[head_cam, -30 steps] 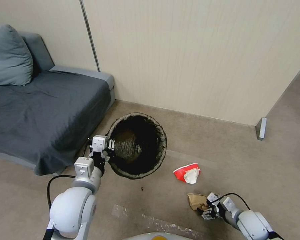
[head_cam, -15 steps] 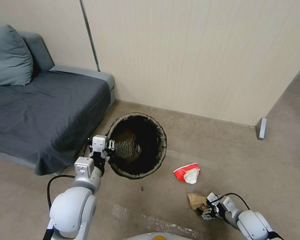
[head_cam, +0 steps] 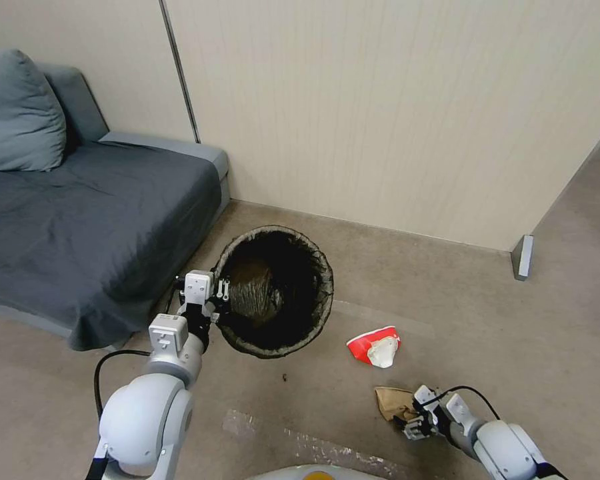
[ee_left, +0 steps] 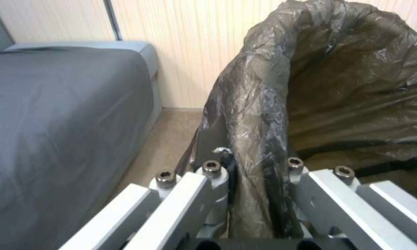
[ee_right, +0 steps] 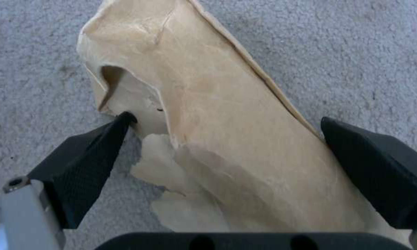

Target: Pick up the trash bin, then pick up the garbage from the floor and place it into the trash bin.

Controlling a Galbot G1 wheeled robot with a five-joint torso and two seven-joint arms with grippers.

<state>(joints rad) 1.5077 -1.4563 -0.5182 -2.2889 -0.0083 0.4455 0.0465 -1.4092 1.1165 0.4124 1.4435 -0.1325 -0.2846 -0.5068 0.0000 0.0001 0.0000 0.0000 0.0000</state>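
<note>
Head view: left claw (head_cam: 221, 298) clamps trash bin (head_cam: 320, 293) rim; right claw (head_cam: 410, 421) spread around brown paper (head_cam: 388, 401).

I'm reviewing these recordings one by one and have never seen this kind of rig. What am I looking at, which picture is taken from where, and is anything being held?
This is a wheeled robot with two arms. The wide picture comes from a camera on its head, looking down at the floor; the other two come from cameras on its wrists.

The left gripper is shut on the rim of the trash bin, a round bin lined with a dark bag. In the left wrist picture the fingers pinch that bag-covered rim.

The right gripper is low at the floor, open, its fingers on either side of a piece of crumpled brown paper that lies on the carpet. A red-and-white wrapper lies nearby. A grey sofa stands to the left.
</note>
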